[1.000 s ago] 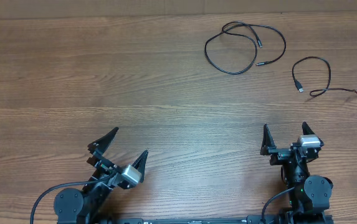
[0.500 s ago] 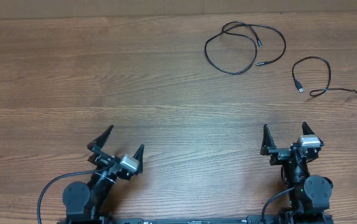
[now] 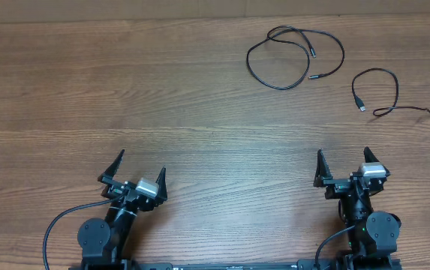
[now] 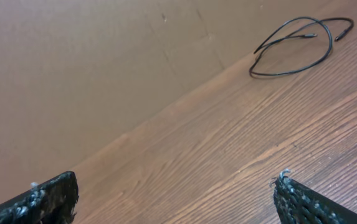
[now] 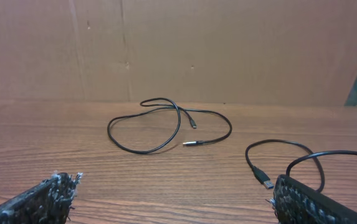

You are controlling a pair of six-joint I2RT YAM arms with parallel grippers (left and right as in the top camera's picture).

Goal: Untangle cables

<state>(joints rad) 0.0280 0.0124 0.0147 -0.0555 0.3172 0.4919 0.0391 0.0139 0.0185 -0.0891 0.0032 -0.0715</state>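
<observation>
- Presently, the left tool (image 3: 141, 161) sits by the near edge of the counter (image 3: 87, 90), left of centre, jaws spread wide and holding nothing.
- Right tool (image 3: 342, 151): by the near edge toward the right side, jaws likewise wide apart and empty.
- Looped cable (image 3: 248, 61): lies flat close to the far edge, right of centre, coiled in a loose ring that crosses itself, with both plug ends lying within or beside the ring.
- Second cable (image 3: 397, 88): near the far right corner, just beside the looped cable but not touching it; it curls once, then trails off toward the right edge.
- Left wrist view: looped cable (image 4: 271, 75) well ahead of the tool, at upper right.
- Right wrist view: looped cable (image 5: 144, 152) ahead at centre, second cable (image 5: 278, 141) nearer, to the right, plug resting on the wood.
- Neither tool touches either cable.
</observation>
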